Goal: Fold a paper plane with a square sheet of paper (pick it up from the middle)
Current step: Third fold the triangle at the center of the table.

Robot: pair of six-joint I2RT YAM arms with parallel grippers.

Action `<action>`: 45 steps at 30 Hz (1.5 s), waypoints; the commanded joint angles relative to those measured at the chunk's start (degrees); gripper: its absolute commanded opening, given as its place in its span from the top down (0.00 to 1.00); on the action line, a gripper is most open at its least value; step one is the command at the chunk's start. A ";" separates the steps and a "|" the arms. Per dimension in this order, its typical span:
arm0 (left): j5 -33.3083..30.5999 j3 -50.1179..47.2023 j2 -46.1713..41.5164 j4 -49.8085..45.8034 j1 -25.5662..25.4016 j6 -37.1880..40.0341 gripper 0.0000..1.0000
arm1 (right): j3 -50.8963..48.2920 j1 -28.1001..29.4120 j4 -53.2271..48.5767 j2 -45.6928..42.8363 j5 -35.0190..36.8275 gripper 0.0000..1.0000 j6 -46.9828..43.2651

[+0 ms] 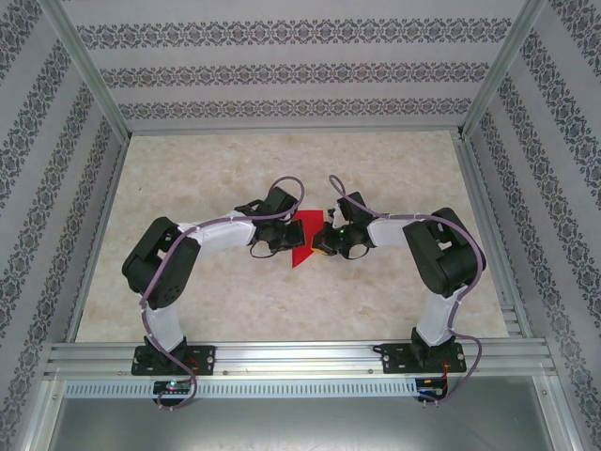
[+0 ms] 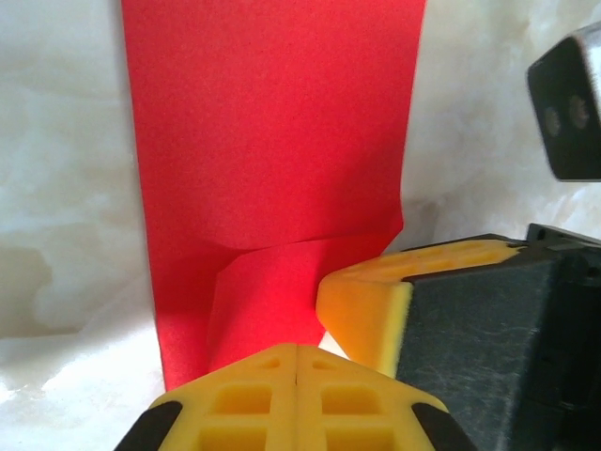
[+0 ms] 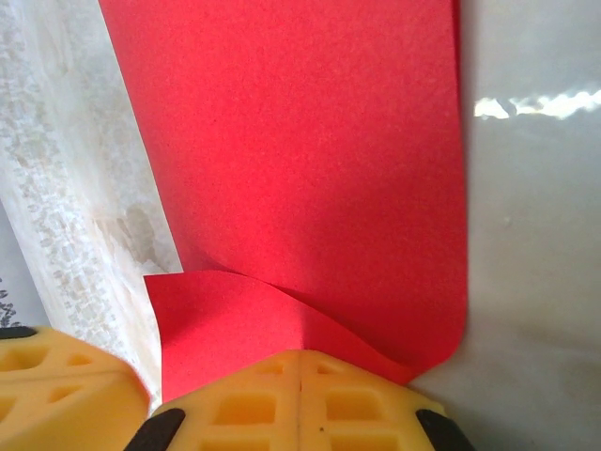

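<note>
Pinching smooth matte red paper, curled flap, waffled yellow right fingers clamped on it, left fingers empty beside it

Colours in the work cell.
Paper plain bright red; pads yellow; table cream, faintly marbled; walls white with grey floral bands; arms black and white.

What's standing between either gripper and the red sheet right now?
Nothing visible. The right gripper is shut on the red sheet, pads directly on the paper, and the left gripper is empty, hovering beside the flap.
</note>
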 commanded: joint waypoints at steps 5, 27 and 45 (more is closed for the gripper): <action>-5.33 0.85 -0.59 -3.92 -0.54 2.38 0.78 | 1.51 -0.50 0.00 0.40 0.09 1.00 -1.52; -5.00 1.35 2.83 -3.05 -0.59 2.33 0.91 | 1.44 -0.51 0.65 -1.51 -0.58 1.00 -1.70; -7.38 0.50 3.00 -3.52 -0.55 1.70 1.00 | 1.10 -0.69 2.63 -2.47 -2.06 0.98 -1.82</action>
